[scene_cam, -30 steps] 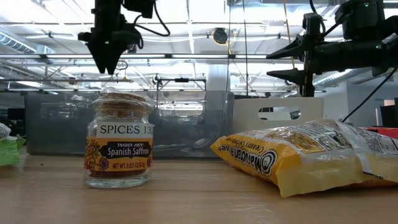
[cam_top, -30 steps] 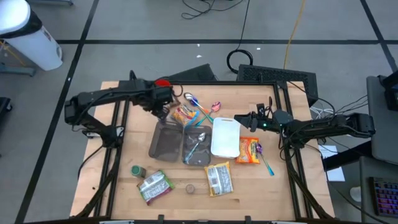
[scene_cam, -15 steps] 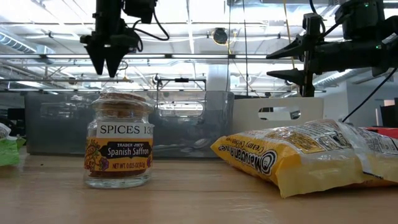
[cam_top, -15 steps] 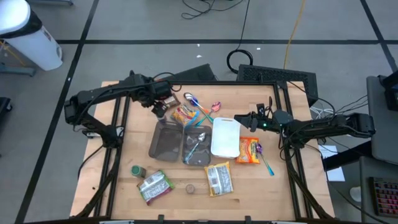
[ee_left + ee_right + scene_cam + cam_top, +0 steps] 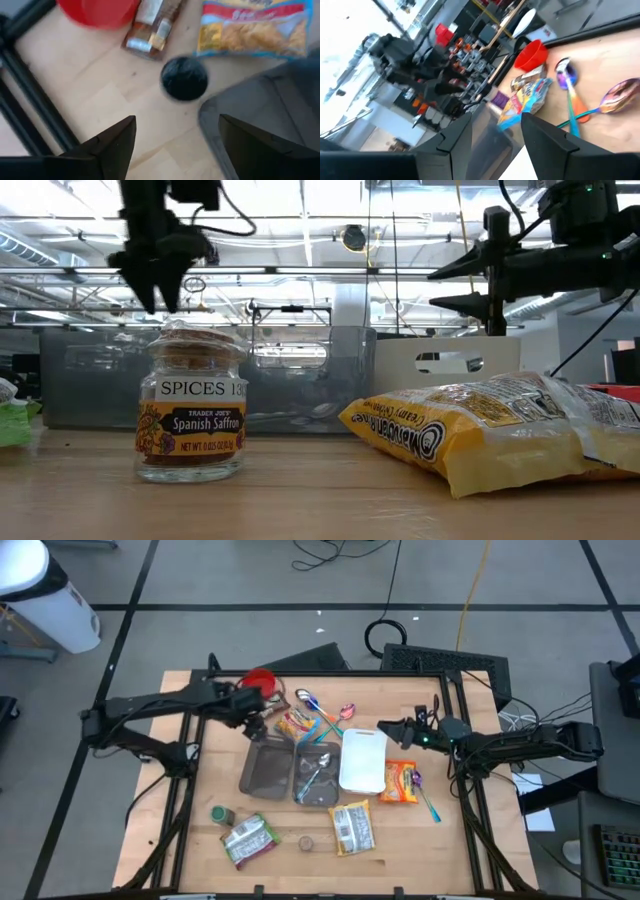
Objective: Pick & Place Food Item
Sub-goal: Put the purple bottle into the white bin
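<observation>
A colourful snack bag [image 5: 297, 725] lies on the table between the red bowl [image 5: 260, 680] and two grey trays [image 5: 268, 765]; it also shows in the left wrist view [image 5: 255, 27]. My left gripper [image 5: 252, 720] hangs open and empty above the bare wood just left of the bag and above the trays' far left corner. In its wrist view [image 5: 177, 120] a small black round thing [image 5: 184, 78] lies below it. My right gripper [image 5: 383, 728] is open and empty, held above the far edge of the white lid [image 5: 362, 760].
Three spoons [image 5: 325, 712] lie beyond the trays. An orange packet [image 5: 400, 782], a yellow packet [image 5: 352, 828], a green packet [image 5: 248, 840], a spice jar [image 5: 222, 815] and a small saffron jar [image 5: 190, 405] lie toward the near edge. A snack bar [image 5: 152, 25] lies beside the bowl.
My left gripper has come down a little near the snack bag, staying above the table. Nothing on the table has moved.
</observation>
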